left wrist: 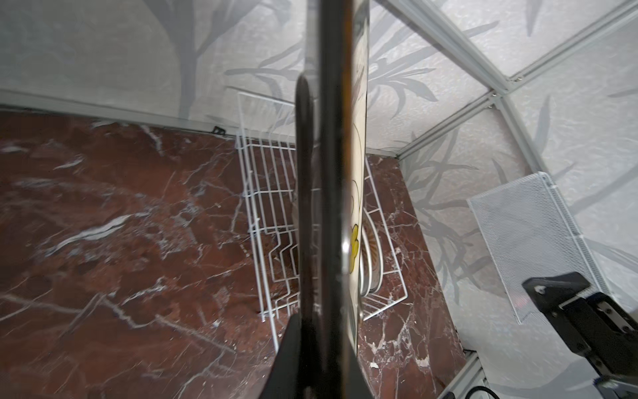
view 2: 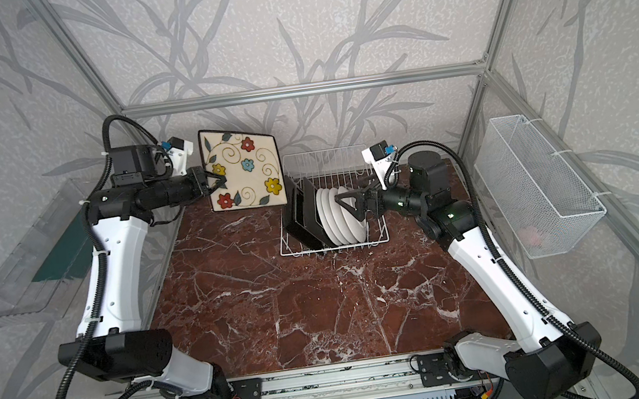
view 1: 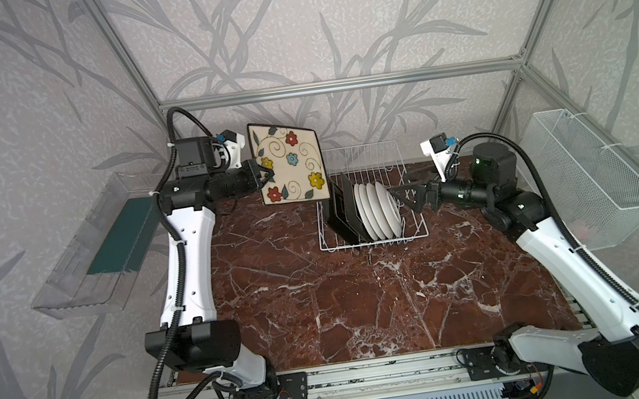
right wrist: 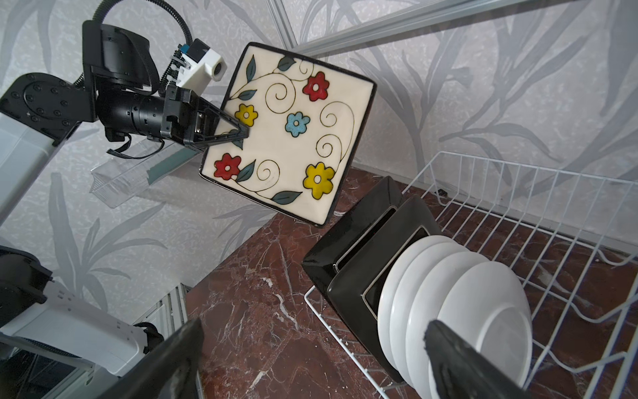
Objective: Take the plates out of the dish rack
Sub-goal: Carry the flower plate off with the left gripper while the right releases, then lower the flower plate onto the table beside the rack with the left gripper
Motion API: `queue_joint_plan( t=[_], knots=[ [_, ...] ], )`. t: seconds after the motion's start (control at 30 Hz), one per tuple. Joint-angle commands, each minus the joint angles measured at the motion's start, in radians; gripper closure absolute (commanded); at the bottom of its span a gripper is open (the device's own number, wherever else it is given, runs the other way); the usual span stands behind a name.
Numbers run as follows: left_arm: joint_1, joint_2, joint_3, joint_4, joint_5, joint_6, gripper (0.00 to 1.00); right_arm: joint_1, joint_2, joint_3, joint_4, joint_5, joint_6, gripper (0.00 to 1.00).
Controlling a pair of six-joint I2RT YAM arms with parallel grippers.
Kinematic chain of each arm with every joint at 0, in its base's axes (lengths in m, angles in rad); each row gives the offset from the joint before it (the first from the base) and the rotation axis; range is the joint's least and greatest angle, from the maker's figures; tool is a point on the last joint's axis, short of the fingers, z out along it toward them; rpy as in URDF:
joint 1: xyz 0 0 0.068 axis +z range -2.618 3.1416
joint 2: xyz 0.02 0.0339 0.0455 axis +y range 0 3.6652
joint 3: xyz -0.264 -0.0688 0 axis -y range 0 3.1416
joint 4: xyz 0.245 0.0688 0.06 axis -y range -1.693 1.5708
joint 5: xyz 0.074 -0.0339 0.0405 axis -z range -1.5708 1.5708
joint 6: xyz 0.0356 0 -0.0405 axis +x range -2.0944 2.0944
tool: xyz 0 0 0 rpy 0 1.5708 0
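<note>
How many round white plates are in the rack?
4 round white plates stand on edge, in a row in the dish rack, between the black square plates and the right gripper; none seems hidden.

The worktop (view 1: pixel 321 292) (view 2: pixel 280 298) is a dark red-brown marble-patterned slab laced with white veins. The dish rack (view 1: pixel 363 161) (view 2: pixel 326 166), a rectangle of white wire, rests directly on it. It stands at the far edge, about midway between the left and right edges. Its back wall rises close against that far edge and its front rim lies low over the stone. In the wrist views the veined worktop (left wrist: pixel 103 241) (right wrist: pixel 259 311) shows through the open wire floor of the dish rack (left wrist: pixel 269 207) (right wrist: pixel 518 214).
</note>
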Motion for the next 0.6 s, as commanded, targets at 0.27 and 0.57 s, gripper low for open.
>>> queue_joint_plan(
  t=[0.27,0.57],
  knots=[
    [0.046,-0.047,0.074,-0.117,-0.130,0.172,1.00,0.071,-0.016,0.017,-0.103,0.039,-0.126,0.01],
    [0.046,-0.033,-0.002,-0.130,-0.257,0.215,1.00,0.095,-0.013,0.010,-0.115,0.056,-0.141,0.01]
  ],
)
